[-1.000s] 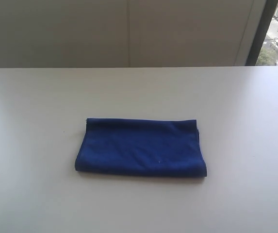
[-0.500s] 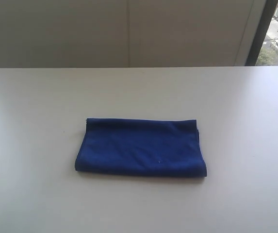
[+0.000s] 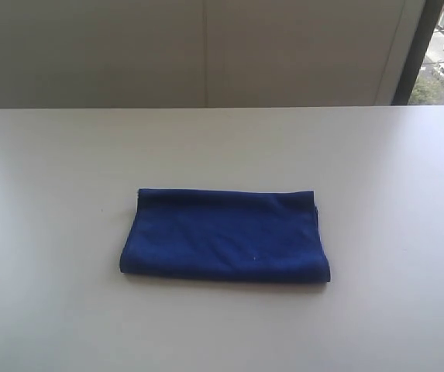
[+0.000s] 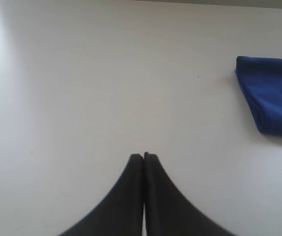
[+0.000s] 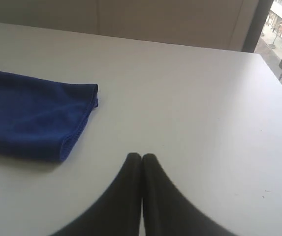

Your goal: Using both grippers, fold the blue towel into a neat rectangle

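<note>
The blue towel (image 3: 225,234) lies folded into a flat rectangle near the middle of the white table (image 3: 51,155). Neither arm shows in the exterior view. My left gripper (image 4: 143,156) is shut with nothing between its fingers and hovers over bare table, well apart from the towel's end (image 4: 271,93). My right gripper (image 5: 141,156) is likewise shut and empty, a short way off the towel's other end (image 5: 32,115), whose stacked layers show at the fold. No white tag is visible.
A pale wall (image 3: 206,50) runs behind the table's far edge. A dark window frame (image 3: 415,50) stands at the back right, with a street outside.
</note>
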{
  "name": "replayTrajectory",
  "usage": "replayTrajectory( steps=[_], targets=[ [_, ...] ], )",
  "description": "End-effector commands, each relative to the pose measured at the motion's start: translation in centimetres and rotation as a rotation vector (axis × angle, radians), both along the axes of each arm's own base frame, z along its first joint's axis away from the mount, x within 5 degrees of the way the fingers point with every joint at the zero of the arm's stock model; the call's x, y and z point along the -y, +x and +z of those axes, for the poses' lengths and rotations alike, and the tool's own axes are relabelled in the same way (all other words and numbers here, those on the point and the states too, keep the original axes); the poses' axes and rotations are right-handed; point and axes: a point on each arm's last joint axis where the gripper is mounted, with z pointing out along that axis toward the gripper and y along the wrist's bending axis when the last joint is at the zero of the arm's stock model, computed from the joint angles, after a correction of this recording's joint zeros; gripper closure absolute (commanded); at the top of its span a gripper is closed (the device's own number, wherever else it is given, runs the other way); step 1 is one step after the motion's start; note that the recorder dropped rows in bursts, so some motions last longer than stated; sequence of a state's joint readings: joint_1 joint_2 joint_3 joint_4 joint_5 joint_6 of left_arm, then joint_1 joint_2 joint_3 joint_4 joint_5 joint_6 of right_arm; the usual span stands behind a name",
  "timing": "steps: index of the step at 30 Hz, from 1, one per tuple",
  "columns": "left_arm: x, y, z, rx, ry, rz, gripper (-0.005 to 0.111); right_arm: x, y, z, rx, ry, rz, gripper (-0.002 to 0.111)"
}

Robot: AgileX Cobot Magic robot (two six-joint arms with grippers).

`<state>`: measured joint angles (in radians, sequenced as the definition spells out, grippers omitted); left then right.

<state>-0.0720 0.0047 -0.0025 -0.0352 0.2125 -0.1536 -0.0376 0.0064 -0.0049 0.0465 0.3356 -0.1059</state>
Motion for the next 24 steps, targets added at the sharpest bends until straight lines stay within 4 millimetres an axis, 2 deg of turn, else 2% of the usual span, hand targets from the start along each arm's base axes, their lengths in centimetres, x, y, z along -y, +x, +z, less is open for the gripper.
replayTrajectory(
  steps=[1,24],
  targets=[
    [0.01,-0.01,-0.04,0.004,-0.003,0.001,0.107,0.07,0.01,0.02,0.019,0.038,-0.022,0.108],
    [0.01,-0.01,-0.04,0.004,-0.003,0.001,0.107,0.07,0.01,0.04,0.022,0.037,-0.022,0.108]
  ],
)
